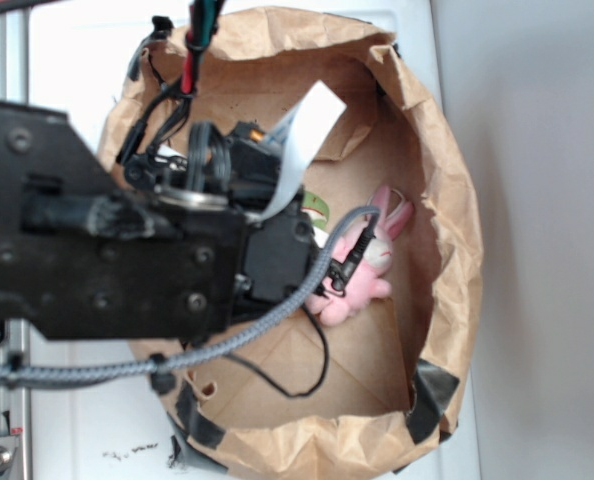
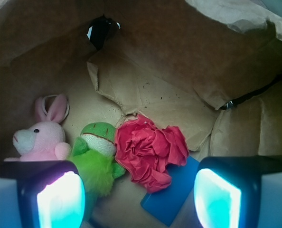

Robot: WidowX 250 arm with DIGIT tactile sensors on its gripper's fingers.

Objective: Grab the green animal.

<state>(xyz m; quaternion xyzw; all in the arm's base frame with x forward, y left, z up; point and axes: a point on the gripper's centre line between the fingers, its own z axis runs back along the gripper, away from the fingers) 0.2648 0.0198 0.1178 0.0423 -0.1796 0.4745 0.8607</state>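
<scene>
The green animal [image 2: 97,159], a fuzzy lime-green plush frog with a pale face, lies on the floor of a brown paper bag [image 2: 169,61] in the wrist view. It sits between a pink bunny [image 2: 39,137] and a red fabric flower [image 2: 150,149]. My gripper [image 2: 138,199] is open above the bag floor, its glowing pads wide apart with nothing between them. The left pad [image 2: 60,199] hangs just in front of the frog's lower body. In the exterior view the arm covers the frog, apart from a small green patch [image 1: 318,209].
A blue flat block [image 2: 172,197] lies partly under the red flower. The bag's crumpled walls [image 1: 447,200] rise all around, taped at the rim. The pink bunny [image 1: 362,270] lies at the bag's left side in the wrist view. A hole [image 2: 100,31] shows in the far bag wall.
</scene>
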